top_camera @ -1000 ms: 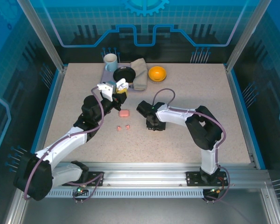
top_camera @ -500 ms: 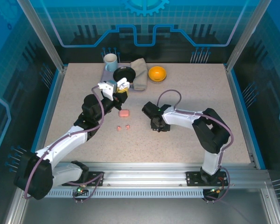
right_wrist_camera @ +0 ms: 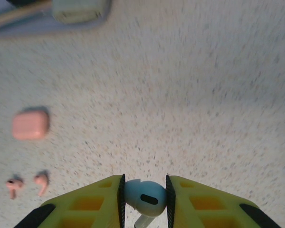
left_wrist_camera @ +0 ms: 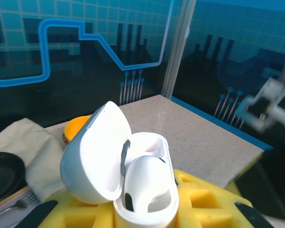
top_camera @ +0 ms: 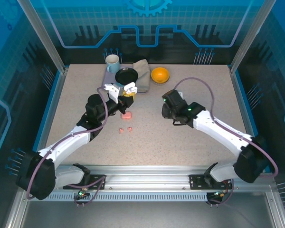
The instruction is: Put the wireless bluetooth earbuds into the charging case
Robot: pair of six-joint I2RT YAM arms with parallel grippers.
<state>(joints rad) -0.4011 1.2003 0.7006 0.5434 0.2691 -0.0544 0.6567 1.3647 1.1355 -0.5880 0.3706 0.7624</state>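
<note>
Your left gripper (left_wrist_camera: 145, 211) pinches the open white case (left_wrist_camera: 97, 156) near the table's far edge, one bud (left_wrist_camera: 149, 178) seemingly seated, your right gripper (right_wrist_camera: 143, 198) clamps another white earbud (right_wrist_camera: 142, 195), and both pink earbuds (right_wrist_camera: 41, 182) lie loose mid-table

Left claw (left_wrist_camera: 145, 209), right claw (right_wrist_camera: 143, 195): both clenched.

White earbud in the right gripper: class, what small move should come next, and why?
Probably carry it left toward the white case, which the left gripper holds with its lid open. The right gripper pinches the white earbud above bare table, apart from the case, and one socket in the case looks free.
</note>
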